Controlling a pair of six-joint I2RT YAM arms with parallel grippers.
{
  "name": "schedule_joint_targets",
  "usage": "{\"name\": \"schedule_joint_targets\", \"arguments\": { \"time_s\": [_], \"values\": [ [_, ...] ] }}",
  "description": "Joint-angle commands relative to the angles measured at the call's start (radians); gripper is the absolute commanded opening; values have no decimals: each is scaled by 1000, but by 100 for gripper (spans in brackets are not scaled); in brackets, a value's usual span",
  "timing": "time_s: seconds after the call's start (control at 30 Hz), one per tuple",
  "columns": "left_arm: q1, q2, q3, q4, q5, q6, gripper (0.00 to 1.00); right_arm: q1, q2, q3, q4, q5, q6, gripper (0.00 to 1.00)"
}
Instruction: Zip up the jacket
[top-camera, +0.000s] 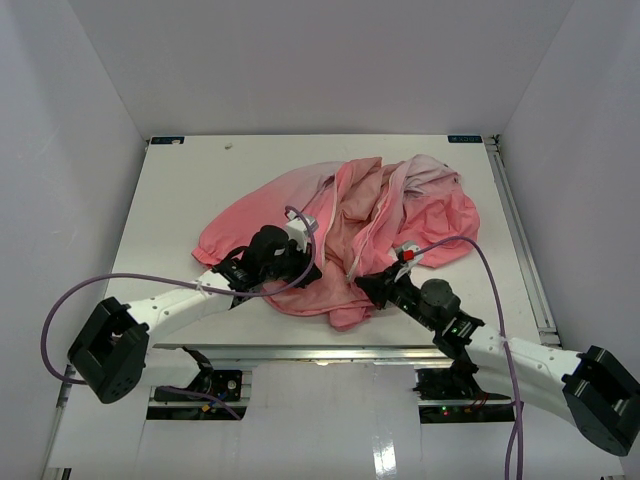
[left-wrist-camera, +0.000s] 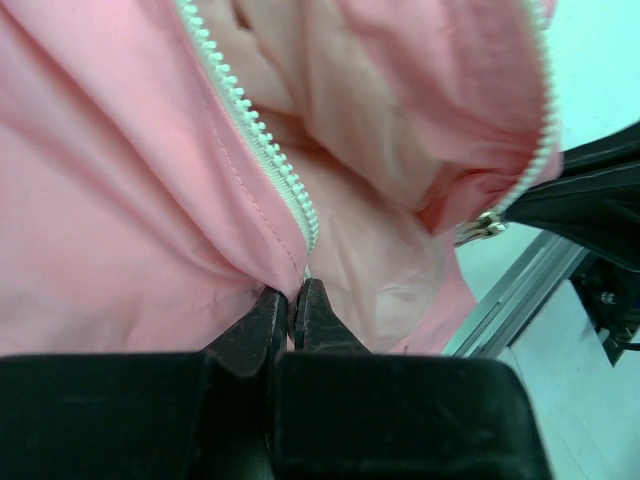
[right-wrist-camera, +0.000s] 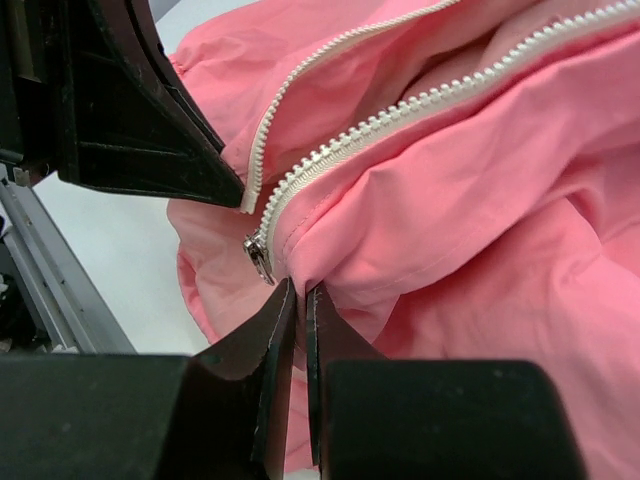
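Jacket (left-wrist-camera: 120, 200) hem pinched by left jaws; right jaws likewise.

Salmon-pink jacket (top-camera: 340, 280), paler in parts, with white zipper teeth (left-wrist-camera: 255, 135).

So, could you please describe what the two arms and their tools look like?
The white-and-black left arm and right arm have white links with black joint housings. A purple cable loops along each. The left tool and right tool have black, tapering fingers.
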Motion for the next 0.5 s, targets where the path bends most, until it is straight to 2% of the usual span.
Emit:
{"name": "schedule_joint_targets", "arguments": {
  "time_s": [0.0,0.17,0.47],
  "values": [
    [4,-81,-47,213,87,49,0,-4,36,78,88,-108,-51,8],
    [4,-141,-103,308,106,74,0,-5,54,98,68,-128,-77,8],
    [5,-225,-192,455,180,74,0,-4,102,95,143,-228,-55,8]
  ]
}}
